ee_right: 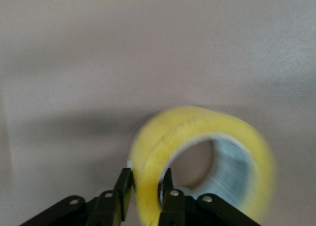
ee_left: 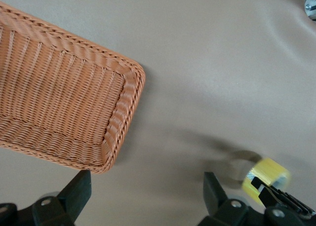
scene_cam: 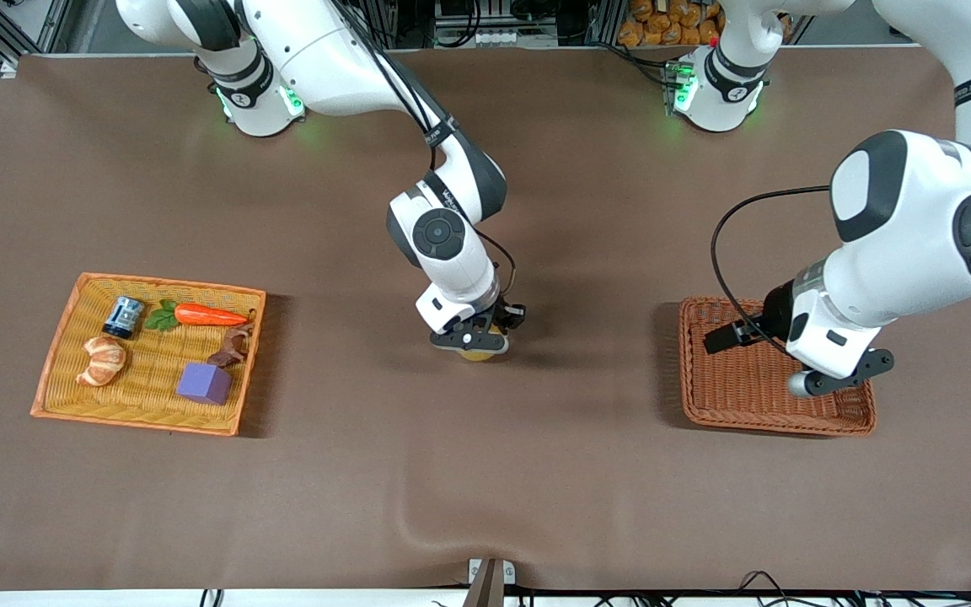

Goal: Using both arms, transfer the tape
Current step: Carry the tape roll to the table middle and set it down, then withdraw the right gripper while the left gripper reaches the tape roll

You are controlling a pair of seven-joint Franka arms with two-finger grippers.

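**Right end effector pinching tape at mid-bench; left spread over empty basket**

Right end effector [ee_right: 146, 191]: fingers pressed onto the wall of the tape [ee_right: 197, 157], one finger on the outer face, one inside the hole. Roll held flat, hole facing up. In the front view the right end effector [scene_cam: 473, 341] sits over the middle of the bench [scene_cam: 485, 489], between the two baskets; only a sliver of yellow tape [scene_cam: 477, 354] shows beneath it. Cannot tell whether the roll touches the cloth.

Left end effector [ee_left: 143, 196]: fingers spread wide, nothing between them. Front view places the left end effector [scene_cam: 831, 379] over the reddish-brown basket [scene_cam: 721, 396] toward the left arm's end. The left wrist view shows that basket [ee_left: 64, 102] bare inside, with the tape [ee_left: 266, 179] well apart from it on the open cloth side.

Yellow basket [scene_cam: 60, 371] toward the right arm's end holds a croissant [scene_cam: 103, 360], carrot [scene_cam: 209, 314], purple cube [scene_cam: 205, 383], small can [scene_cam: 124, 316] and a dark brown piece [scene_cam: 233, 346].
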